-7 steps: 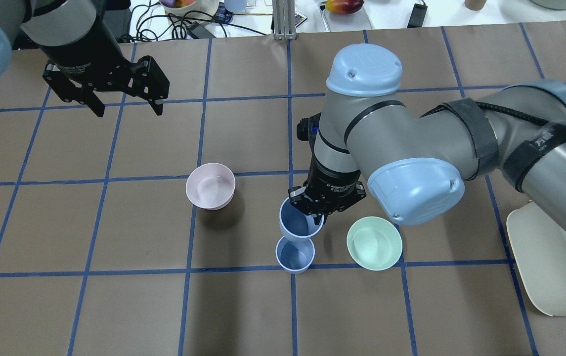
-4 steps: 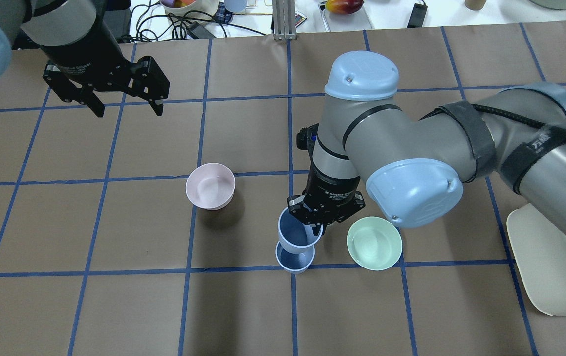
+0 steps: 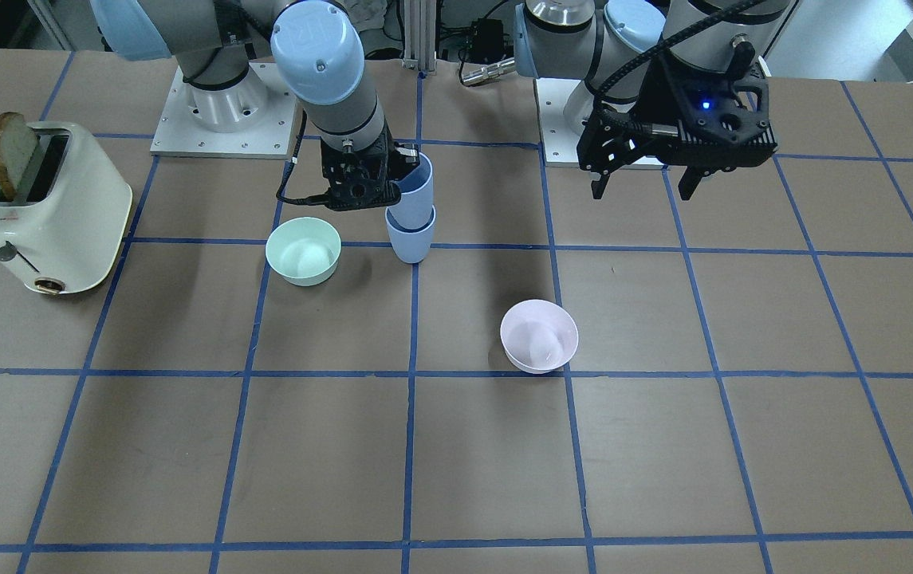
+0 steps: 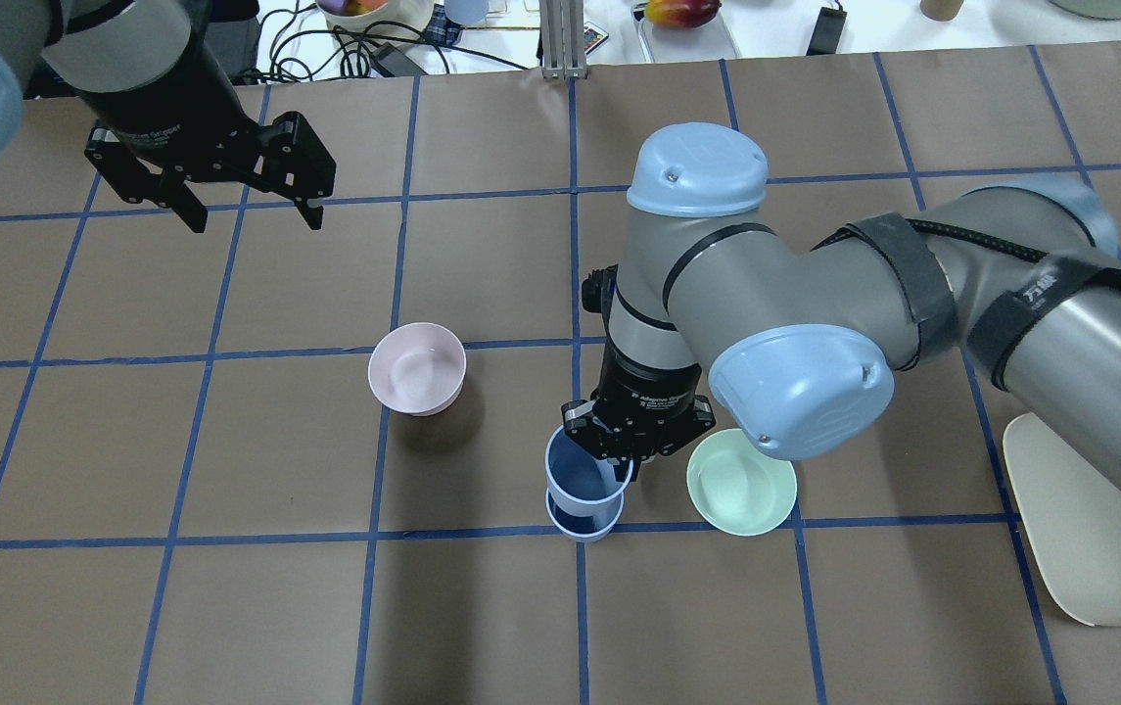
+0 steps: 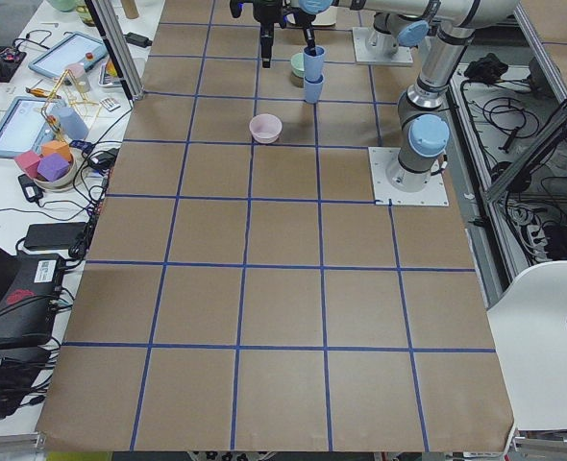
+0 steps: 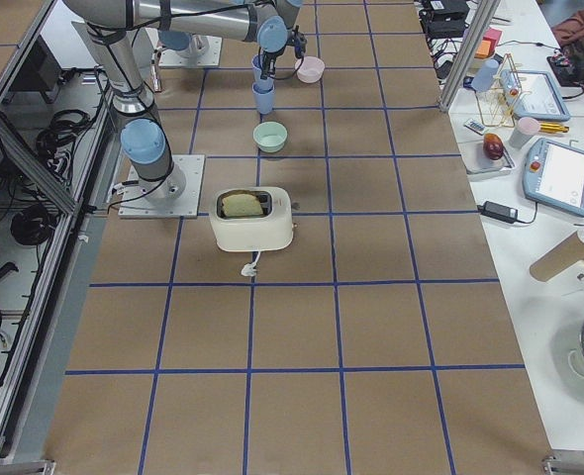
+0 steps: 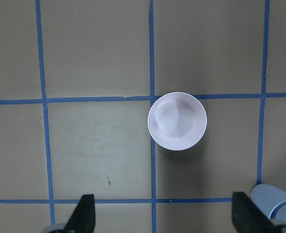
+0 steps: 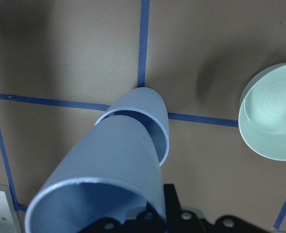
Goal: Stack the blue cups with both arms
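One blue cup (image 4: 581, 530) stands upright on the table near a tape crossing. My right gripper (image 4: 630, 455) is shut on the rim of the second blue cup (image 4: 580, 475) and holds it with its base lowered into the standing cup. The right wrist view shows the held cup (image 8: 109, 165) entering the lower cup (image 8: 161, 124). In the front view the held cup (image 3: 416, 190) sits slightly tilted in the lower one (image 3: 411, 237), with the right gripper (image 3: 360, 187) beside it. My left gripper (image 4: 252, 211) is open and empty, high over the far left of the table.
A mint-green bowl (image 4: 741, 482) stands just right of the cups. A pale pink bowl (image 4: 417, 369) stands to their left and shows below the left wrist camera (image 7: 177, 121). A cream toaster (image 3: 45, 207) with toast stands at the robot's right.
My right gripper has carried the held cup a little towards the near side and down, settling it into the standing cup. The left arm has not moved.
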### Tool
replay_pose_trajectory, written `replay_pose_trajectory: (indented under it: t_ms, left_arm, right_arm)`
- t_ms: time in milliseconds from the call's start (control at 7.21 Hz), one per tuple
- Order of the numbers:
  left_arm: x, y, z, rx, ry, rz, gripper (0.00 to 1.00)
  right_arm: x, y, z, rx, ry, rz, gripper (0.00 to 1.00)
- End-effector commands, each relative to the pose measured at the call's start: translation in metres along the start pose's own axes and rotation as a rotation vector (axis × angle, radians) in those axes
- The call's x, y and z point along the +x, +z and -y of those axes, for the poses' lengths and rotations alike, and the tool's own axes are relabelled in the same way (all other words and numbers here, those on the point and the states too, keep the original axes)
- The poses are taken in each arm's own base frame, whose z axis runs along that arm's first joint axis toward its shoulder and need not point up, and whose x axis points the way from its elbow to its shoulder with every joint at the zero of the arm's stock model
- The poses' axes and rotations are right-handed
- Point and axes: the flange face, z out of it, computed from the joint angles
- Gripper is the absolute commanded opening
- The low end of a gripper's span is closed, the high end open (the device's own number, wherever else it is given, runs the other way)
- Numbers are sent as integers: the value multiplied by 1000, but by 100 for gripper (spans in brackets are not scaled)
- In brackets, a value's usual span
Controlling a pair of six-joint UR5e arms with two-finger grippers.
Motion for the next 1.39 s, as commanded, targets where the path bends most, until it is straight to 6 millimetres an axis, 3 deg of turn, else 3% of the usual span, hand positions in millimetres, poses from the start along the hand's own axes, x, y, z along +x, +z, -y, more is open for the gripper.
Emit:
replay_pose_trajectory:
  t_ms: [0,139,277,416,554,693,970,1109,1248]
  left_arm:
    - [0,0,0,0,0,0,100]
    - [0,0,0,0,0,0,100]
    - [0,0,0,0,0,0,100]
    - [0,0,0,0,2,0,100]
    - [0,-1,-1,2,1,0,100]
    - [0,1,0,-1,3,0,100]
    - [0,-1,3,18,-16,-5,97]
    - [-1,-1,3,18,-17,-6,99]
    - [-1,-1,3,20,-17,-7,99]
  right_arm:
    - [1,3,0,-5,2,-6,0]
    - [0,3,2,5,2,-3,16]
    - [0,3,2,7,1,-4,62]
    - [0,3,2,7,1,-4,91]
    - [-2,-9,2,28,-2,1,100]
    - [1,-18,4,44,4,-2,100]
    - [19,-59,21,157,1,-143,100]
    - [37,-93,35,199,23,-120,100]
    - [70,-116,46,193,44,-121,100]
